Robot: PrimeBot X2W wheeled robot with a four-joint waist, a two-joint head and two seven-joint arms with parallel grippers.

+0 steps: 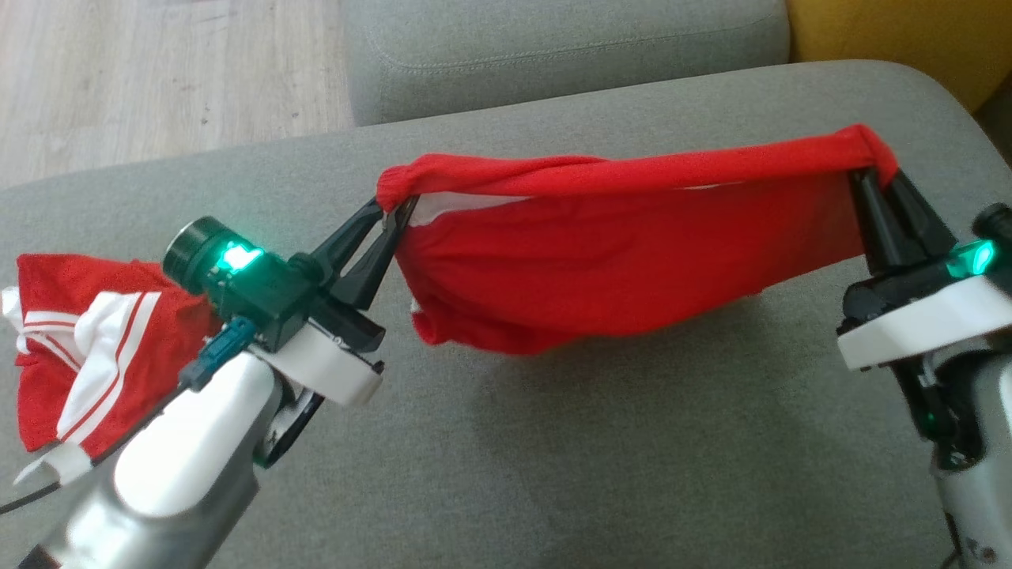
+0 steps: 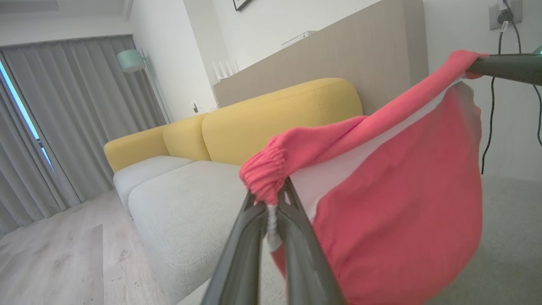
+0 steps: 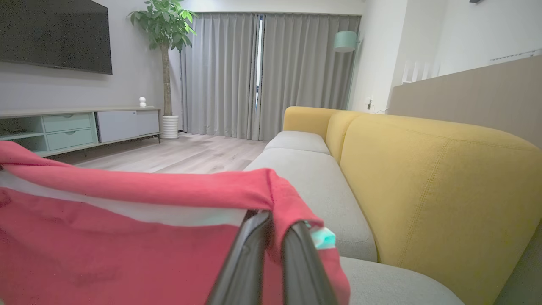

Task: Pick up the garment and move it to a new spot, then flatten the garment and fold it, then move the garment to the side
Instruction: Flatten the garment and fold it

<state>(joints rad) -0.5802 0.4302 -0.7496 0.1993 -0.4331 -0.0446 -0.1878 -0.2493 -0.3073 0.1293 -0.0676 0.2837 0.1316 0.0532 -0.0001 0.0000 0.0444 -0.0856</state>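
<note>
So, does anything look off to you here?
Nothing is spilled or broken. The red garment hangs between the left gripper and right gripper, its top edge rolled like a rope with white showing beneath. A striped garment lies crumpled on the cushion at the left.

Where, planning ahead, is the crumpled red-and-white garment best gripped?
Pinch the raised white striped fold of the red-and-white garment from above: it lies crumpled on the grey cushion, and that fold seems to stand proud, likely easiest.

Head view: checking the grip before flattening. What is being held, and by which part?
Both grippers hold the red garment by its bunched top edge: left gripper at one end, right gripper at the other.
</note>
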